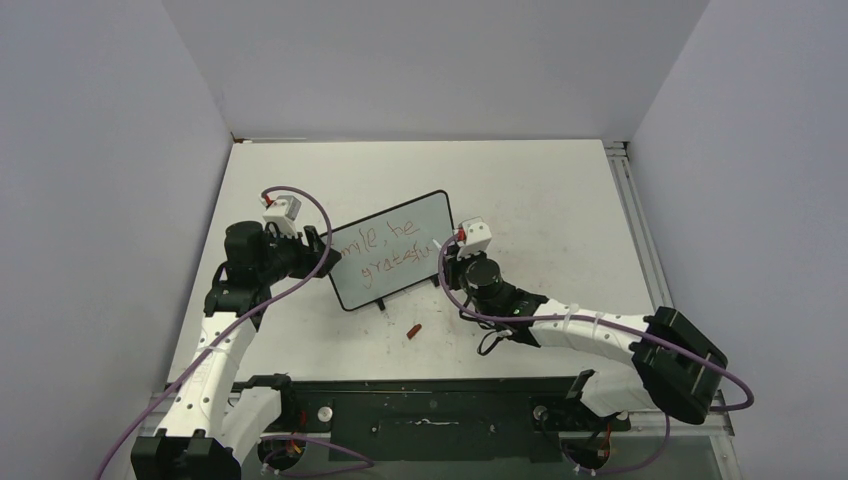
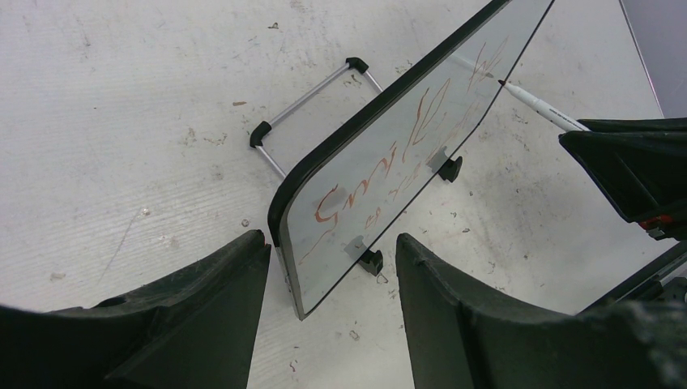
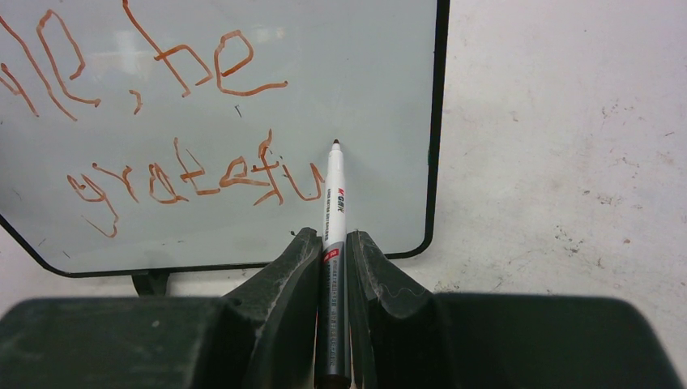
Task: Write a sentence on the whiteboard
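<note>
Pressure should be light as the right claw (image 3: 334,243), shut on the marker (image 3: 333,203), finishes the sentence (image 3: 194,174) on the whiteboard (image 1: 395,250), standing mid-way across the table (image 1: 560,190), its left edge between the jaws of the half-open left claw (image 2: 330,241).

Tabletop (image 1: 520,190) behind the whiteboard (image 1: 390,250) lies open. The left gripper (image 1: 323,250) straddles its end, the right gripper (image 3: 334,239) aims a pen (image 3: 334,186) at its front, and a cap (image 1: 413,331) lies before it.
</note>
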